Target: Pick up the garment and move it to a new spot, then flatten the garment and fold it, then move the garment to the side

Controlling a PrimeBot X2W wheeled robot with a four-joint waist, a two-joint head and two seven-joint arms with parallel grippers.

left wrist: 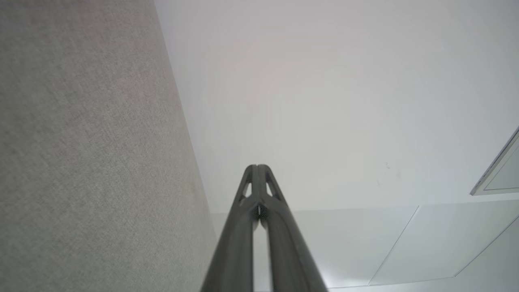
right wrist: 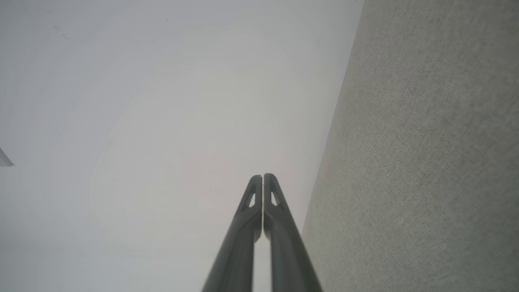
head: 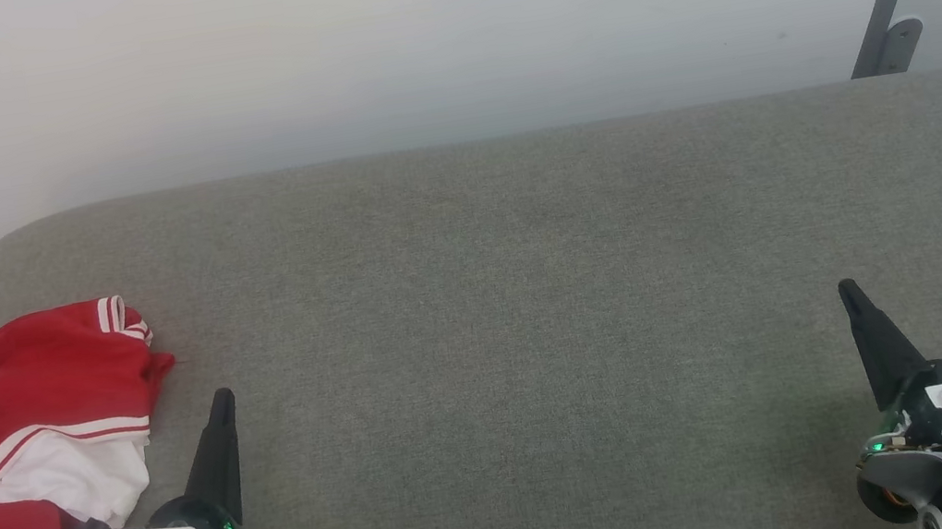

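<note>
Lying crumpled at far-left edge of grey padded surface (head: 531,293): garment (head: 33,395), just beside left fingers (head: 217,442). Resting pressed together, gripping nothing: left fingers, right fingers (head: 879,339). Judging cloth soft, light, floppy; pinching raised striped edge (head: 120,319) looking safest

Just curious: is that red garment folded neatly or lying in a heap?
A heap: the garment lies bunched at the left edge of the grey surface, white panel rumpled.
</note>
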